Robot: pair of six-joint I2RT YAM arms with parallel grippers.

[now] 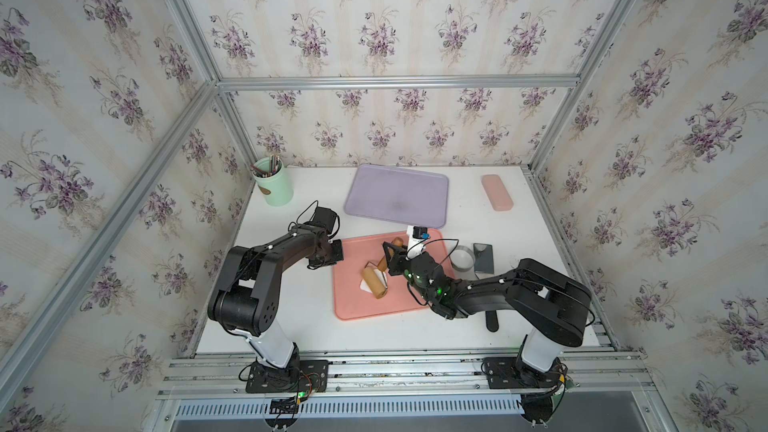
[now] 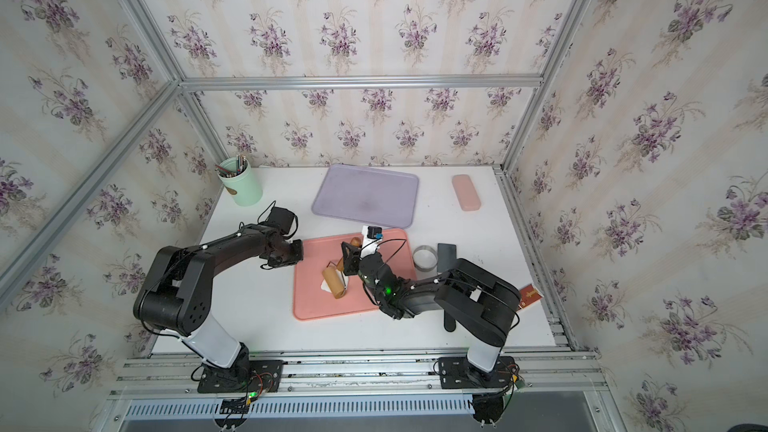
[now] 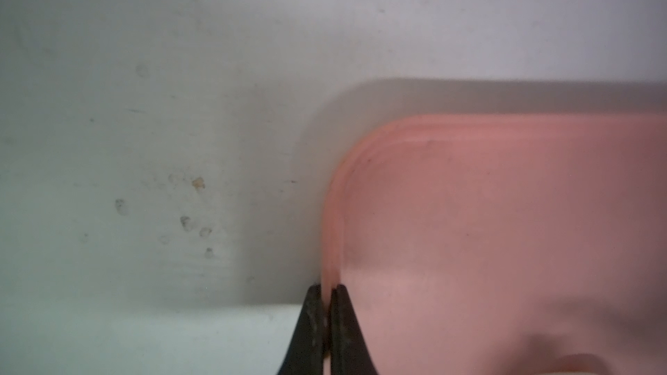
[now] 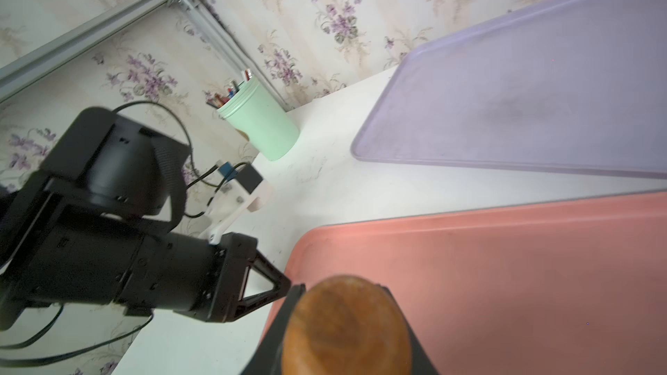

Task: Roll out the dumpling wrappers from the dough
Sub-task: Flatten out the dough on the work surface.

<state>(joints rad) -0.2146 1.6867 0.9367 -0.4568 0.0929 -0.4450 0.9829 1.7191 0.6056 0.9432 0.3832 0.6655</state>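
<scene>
Across the lower centre of both top views, on the white flat surface: pink rectangular plastic tray, with the small soft white dough near its middle, mostly hidden beneath the wooden hand roller in its wire frame. At the tray's left rim, left claw pressed together, pinching that rim, apparently to steady the tray. Just above the tray's centre, right claw clamped round the roller's round wooden handle.

Dough judged light, soft, pliable and probably tacky: thins under pressure, tears or creases if pinched, may cling to roller or tray. Best not gripped while thick; better worked through the roller. Once thin, best lifted from an edge, low and slow, or slid. No round wrapper visible yet.
</scene>
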